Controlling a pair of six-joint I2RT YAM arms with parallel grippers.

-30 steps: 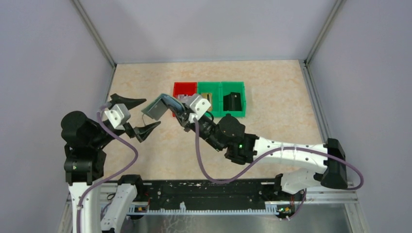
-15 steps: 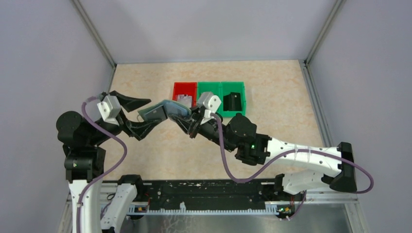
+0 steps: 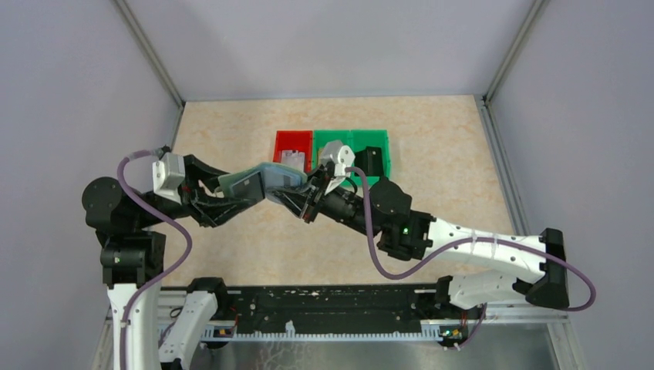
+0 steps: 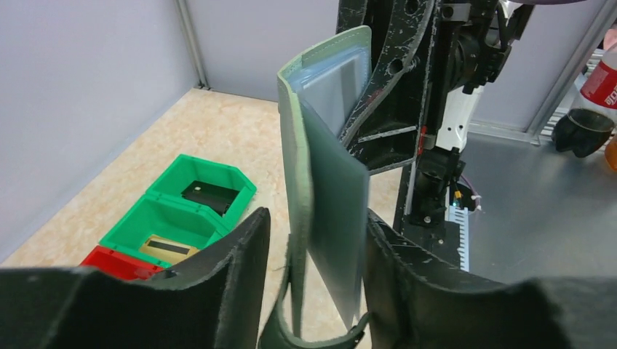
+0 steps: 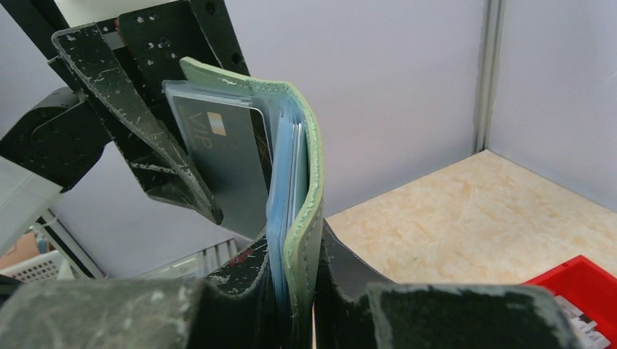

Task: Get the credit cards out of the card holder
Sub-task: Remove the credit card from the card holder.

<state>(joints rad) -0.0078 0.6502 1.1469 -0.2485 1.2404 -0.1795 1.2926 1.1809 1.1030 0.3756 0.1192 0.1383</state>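
Note:
The grey-green card holder (image 3: 271, 171) hangs in the air between both arms, folded half open. My right gripper (image 3: 288, 193) is shut on its right end; the right wrist view shows the green cover (image 5: 309, 182) and blue pockets pinched between my fingers. A dark grey credit card (image 5: 227, 167) sits in a clear pocket. In the left wrist view this card (image 4: 336, 218) sticks down beside the cover (image 4: 291, 167). My left gripper (image 4: 316, 218) is open, straddling both; the right finger touches the card, and a gap remains on the left.
A red bin (image 3: 291, 145) and two green bins (image 3: 370, 158) stand in a row at the back middle of the table, holding a pale, a gold and a black card. They also show in the left wrist view (image 4: 182, 211). Grey walls close in the sides and back.
The right arm has carried the holder a little toward the front. The left gripper has moved in around its left end and its fingers have narrowed from wide open.

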